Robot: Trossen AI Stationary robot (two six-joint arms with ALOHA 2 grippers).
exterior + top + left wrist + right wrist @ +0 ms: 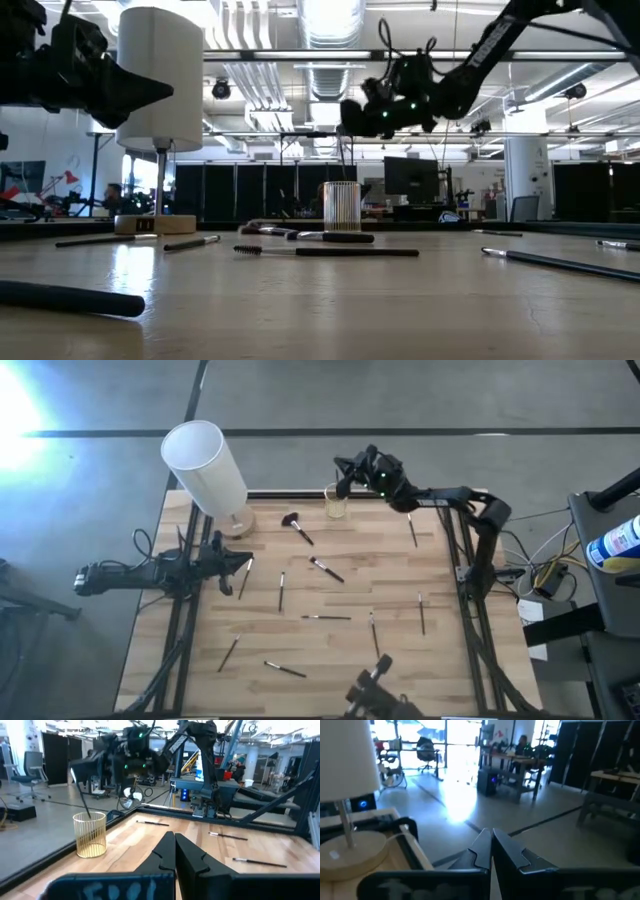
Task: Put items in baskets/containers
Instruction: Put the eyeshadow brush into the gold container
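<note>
Item one: my right pincer, reached out over the far edge of the tabletop, fingers pressed together and pinching one thin dark brush that hangs downward. Its lower end is at the mouth of the gold wire cup; I cannot tell how far it goes in. Item two: the cup itself, gold metal wire with open gaps between the upright wires, upright near the middle of the far edge, directly beneath my right pincer. Item three: my left pincer, fingers pressed together on nothing, hovering above the left side of the tabletop and pointing inward. Item four: loose brushes lying flat and scattered. They are the bushy-headed brush just left of the cup, a pale-tipped brush near the middle, two short ones close to my left pincer, one lying crosswise at the centre, two toward the near left, one near the front middle, and two on the right side. Item five: a white cylinder lamp on a round base, at the far left corner, well left of the cup.
</note>
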